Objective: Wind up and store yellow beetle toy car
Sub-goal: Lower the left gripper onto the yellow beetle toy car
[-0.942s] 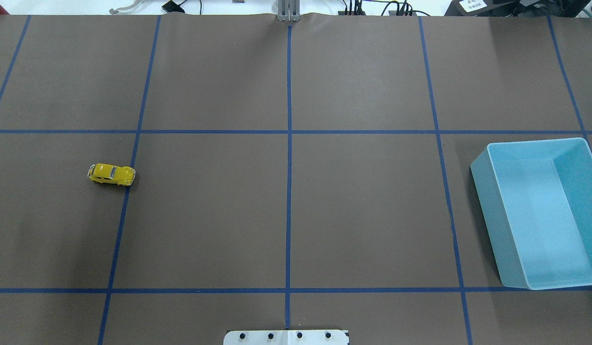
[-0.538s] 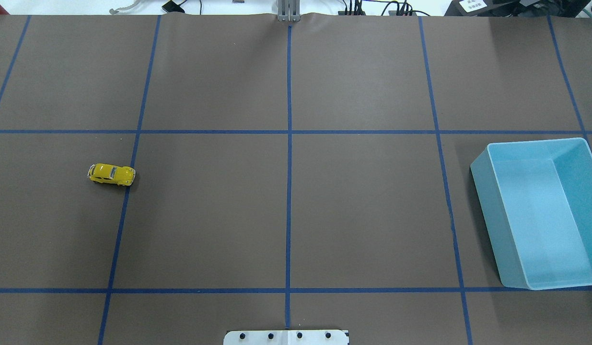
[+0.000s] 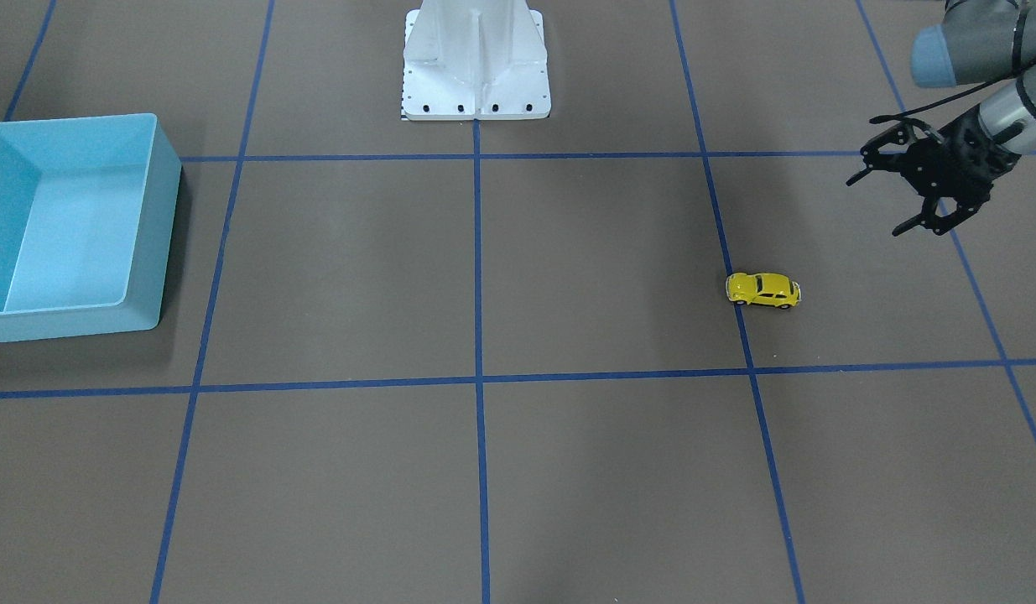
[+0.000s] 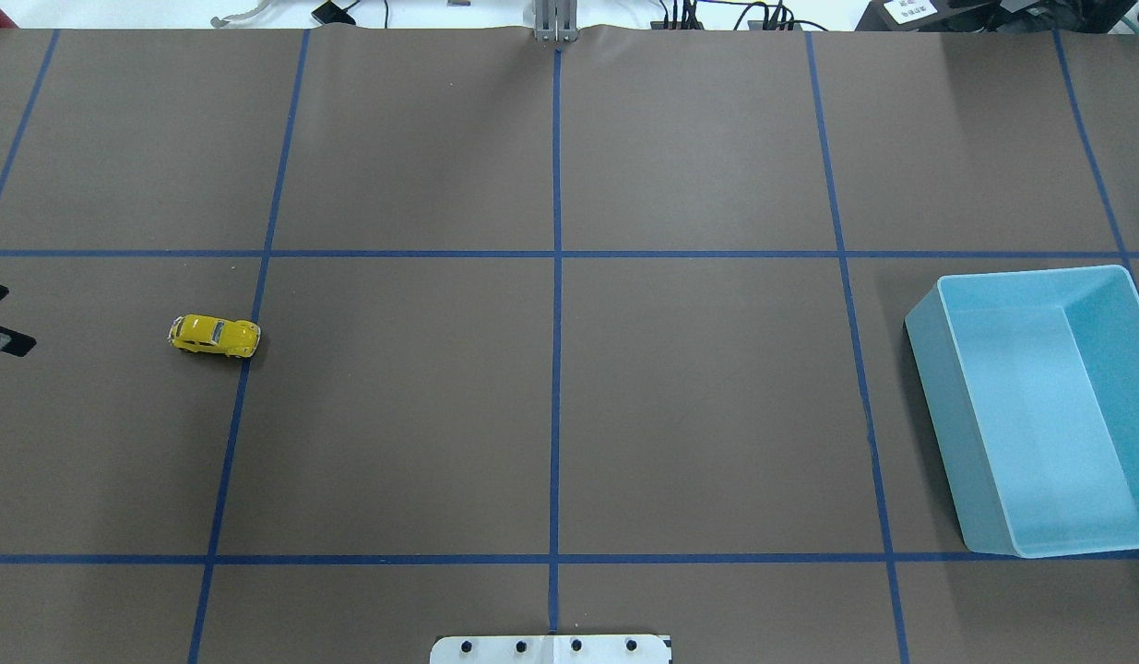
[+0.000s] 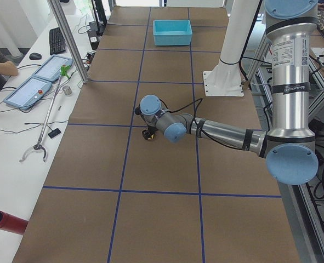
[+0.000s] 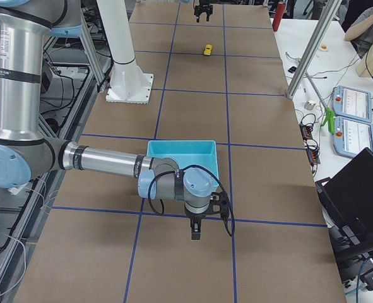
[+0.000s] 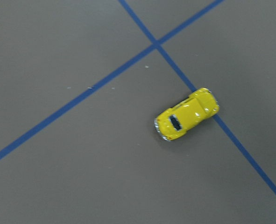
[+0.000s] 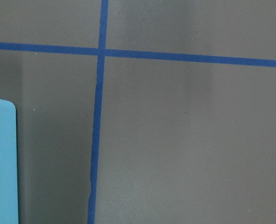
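From the front, the car point(image 3: 763, 290) sits on the tabletop point(image 3: 568, 252), one end on a blue line point(image 3: 744, 335), with the left fingers point(image 3: 908, 225) spread wide near it. Overhead, the bin point(image 4: 952, 415) stands well away. From the right, whether the right fingers point(image 6: 195, 232) are clenched cannot be told.

You have bare counter point(image 4: 698, 415) on every side of the yellow beetle toy car point(image 4: 214, 336). Left gripper point(image 3: 877, 205), jaws spread, hangs well apart. Blue bin point(image 4: 947, 397) and white mount point(image 3: 476, 75) stand far off.
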### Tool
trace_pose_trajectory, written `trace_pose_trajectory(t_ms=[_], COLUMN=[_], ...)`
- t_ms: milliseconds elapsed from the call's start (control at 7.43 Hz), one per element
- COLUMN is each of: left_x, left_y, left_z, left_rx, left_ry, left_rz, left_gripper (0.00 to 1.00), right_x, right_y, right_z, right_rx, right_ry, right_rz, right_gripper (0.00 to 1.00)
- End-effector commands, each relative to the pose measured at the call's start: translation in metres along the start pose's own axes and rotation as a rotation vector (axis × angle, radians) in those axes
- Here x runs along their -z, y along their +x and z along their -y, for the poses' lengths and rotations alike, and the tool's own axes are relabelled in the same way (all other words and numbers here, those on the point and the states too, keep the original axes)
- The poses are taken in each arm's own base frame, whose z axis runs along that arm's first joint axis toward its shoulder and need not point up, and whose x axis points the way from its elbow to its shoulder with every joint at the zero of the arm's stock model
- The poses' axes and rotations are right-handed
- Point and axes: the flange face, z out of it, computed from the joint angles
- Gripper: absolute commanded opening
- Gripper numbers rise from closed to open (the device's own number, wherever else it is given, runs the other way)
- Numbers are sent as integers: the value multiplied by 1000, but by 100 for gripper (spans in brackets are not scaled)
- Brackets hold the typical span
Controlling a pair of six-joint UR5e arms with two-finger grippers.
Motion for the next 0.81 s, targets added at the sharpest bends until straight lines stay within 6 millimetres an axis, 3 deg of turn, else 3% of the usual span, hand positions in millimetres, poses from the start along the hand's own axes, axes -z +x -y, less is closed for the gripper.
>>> trace_pose_trajectory(t_ms=[0,135,269,538,673], left_x=[-53,-62,-68,-76,-83], left_y=[61,82,87,70,46], left_z=[27,37,35,24,16], left_rx=[-221,-281,-331,-603,-721], left_ry=[-9,-10,-25,-65,-97], left_rz=[-30,18,30,52,66], left_gripper=[99,99,99,99,99], right_x=[-1,-1,0,0,1], right_y=[1,3,4,5,5], right_z=[-2,-3,-4,-5,-5], right_rx=[-3,-6,-9,-12,-15], right_ry=[-3,-3,-1,-1,1], right_rz=[-1,-1,-1,-1,-1], right_gripper=[100,100,100,100,100])
